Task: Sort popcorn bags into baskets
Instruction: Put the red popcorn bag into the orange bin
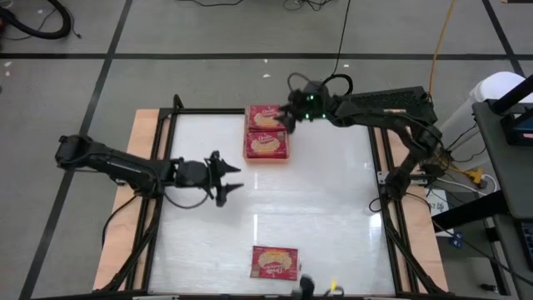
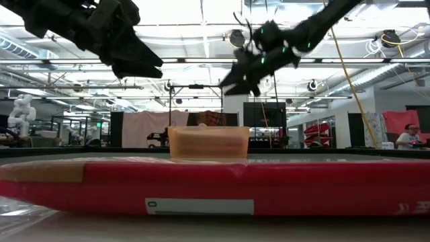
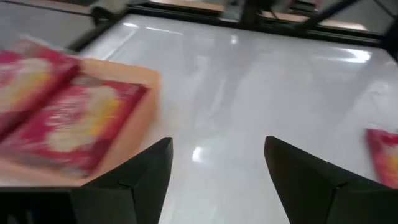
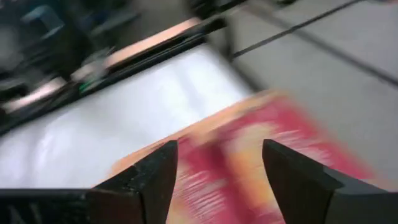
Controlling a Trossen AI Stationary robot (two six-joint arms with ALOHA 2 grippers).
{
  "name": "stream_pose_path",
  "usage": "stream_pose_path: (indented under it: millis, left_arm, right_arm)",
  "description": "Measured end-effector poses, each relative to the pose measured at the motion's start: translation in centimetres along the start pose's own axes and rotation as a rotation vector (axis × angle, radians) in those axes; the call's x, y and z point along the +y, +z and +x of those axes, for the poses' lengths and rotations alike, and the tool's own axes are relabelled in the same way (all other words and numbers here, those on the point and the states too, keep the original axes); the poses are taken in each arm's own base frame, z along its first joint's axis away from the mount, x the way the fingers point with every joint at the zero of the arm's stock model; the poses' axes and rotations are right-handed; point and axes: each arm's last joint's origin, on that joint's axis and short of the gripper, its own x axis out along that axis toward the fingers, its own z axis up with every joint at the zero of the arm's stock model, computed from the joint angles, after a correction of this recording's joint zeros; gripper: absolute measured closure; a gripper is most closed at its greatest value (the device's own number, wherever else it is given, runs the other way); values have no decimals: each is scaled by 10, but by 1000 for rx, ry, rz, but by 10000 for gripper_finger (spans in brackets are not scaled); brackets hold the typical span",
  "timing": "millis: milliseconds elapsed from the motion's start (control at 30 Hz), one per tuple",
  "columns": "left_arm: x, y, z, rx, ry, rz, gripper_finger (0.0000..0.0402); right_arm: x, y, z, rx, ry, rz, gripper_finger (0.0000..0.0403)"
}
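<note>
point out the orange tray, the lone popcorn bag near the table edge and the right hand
orange tray (image 1: 247, 133): high view, left rim
lone popcorn bag (image 1: 275, 262): high view, middle of packet
right hand (image 1: 286, 119): high view, between its fingertips

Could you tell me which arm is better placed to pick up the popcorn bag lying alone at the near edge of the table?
Probably the left. Its open left gripper hangs over the bare middle of the table, closer to the lone popcorn bag. The open right gripper is over the orange tray at the far edge.

Blurred: popcorn bags (image 4: 261, 162) under the right tool (image 4: 221, 180). Cut off at the edge: lone bag (image 3: 382, 152); near bag (image 2: 215, 185).
</note>
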Motion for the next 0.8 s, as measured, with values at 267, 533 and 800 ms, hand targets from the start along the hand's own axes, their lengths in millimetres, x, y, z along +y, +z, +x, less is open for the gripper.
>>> stream_pose_path:
  millis: [267, 533, 800]
  left_arm:
    - [-35, -18, 19, 39, -150, -43, 122]
    - [-81, -40, 27, 111, -281, -92, 129]
    - [-138, -53, 44, 215, -370, -12, 164]
  right_arm:
    - [93, -11, -43, 272, 195, -146, 183]
    - [154, -56, -77, 328, 224, -188, 183]
    - [190, -123, -99, 130, 311, -129, 184]
